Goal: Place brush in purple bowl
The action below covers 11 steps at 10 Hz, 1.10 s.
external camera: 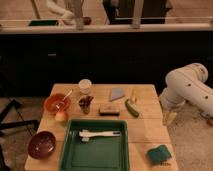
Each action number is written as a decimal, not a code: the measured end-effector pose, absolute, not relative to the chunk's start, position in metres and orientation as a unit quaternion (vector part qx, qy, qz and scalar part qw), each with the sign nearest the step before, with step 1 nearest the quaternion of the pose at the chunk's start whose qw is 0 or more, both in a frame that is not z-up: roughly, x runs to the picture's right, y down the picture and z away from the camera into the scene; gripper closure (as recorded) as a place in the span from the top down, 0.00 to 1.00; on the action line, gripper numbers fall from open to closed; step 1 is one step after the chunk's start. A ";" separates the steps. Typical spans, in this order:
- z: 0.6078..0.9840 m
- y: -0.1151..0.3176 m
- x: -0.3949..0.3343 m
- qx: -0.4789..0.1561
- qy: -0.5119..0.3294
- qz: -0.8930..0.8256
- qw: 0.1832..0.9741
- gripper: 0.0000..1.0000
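1. In the camera view, the white robot arm [186,89] stands at the right side of the wooden table [146,131]. Its gripper [169,120] hangs down just beside the table's right edge.
2. The gripper's fingers are spread. They pinch nothing and touch no object on the table.
3. The brush [100,134] lies flat inside the green tray [66,150], which sits at the front middle of the table. The brush is near the tray's back wall, with its wider head to the left and its handle pointing to the right.
4. The brush is well apart from the gripper, to the left of it. The tray's right wall and a strip of bare table are between them.
5. The purple bowl [41,145] stands upright at the front left corner of the table, just beside the tray's left wall. It is on the far side of the brush from the gripper.
6. Behind the purple bowl there is an orange bowl [57,103] with a spoon [66,94] in it, and a white cup [85,86] stands further back.
7. A green sponge [159,154] lies at the front right corner, near the tray and in front of the gripper.
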<state>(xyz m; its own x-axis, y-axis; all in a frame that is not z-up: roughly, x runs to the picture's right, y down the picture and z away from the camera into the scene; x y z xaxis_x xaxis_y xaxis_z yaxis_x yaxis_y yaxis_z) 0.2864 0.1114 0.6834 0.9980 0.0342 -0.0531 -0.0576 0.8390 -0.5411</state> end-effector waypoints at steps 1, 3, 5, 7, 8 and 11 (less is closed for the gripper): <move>0.683 0.111 0.286 -0.283 0.021 0.024 0.959 0.80; 0.683 0.111 0.286 -0.283 0.021 0.024 0.959 0.80; 0.683 0.111 0.286 -0.283 0.021 0.024 0.959 0.80; 0.681 0.116 0.282 -0.280 0.016 0.010 0.960 0.80; 0.675 0.122 0.275 -0.277 0.008 -0.001 0.961 0.80; 0.663 0.136 0.246 -0.272 -0.014 -0.032 0.962 0.80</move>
